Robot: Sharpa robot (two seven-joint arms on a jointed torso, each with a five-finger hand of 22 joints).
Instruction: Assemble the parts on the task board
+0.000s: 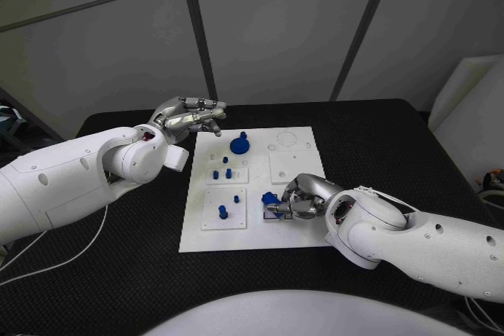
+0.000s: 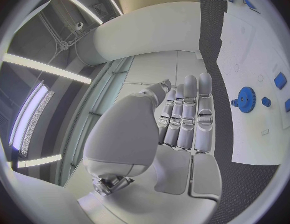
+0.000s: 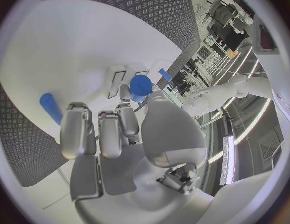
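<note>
The white task board [image 1: 297, 234] lies in the middle of the black table. A blue gear [image 1: 240, 143] stands at its far side, with small blue pegs [image 1: 221, 173] just nearer and two more [image 1: 223, 210] on the near-left insert. My right hand [image 1: 299, 197] rests over the board's near middle and pinches a round blue part [image 1: 271, 200] between thumb and fingers; the right wrist view shows that part [image 3: 140, 84] at the fingertips [image 3: 124, 95]. My left hand [image 1: 189, 118] hovers above the board's far left corner with its fingers held out nearly straight and nothing in them. The left wrist view shows the gear [image 2: 246, 99].
Pale square inserts [image 1: 285, 168] with holes sit on the board's right half. A white object [image 1: 473, 110] stands past the table's right edge. A blue peg [image 3: 50, 107] stands on the board beside my right hand. Bare black table [image 1: 137, 234] lies left of the board.
</note>
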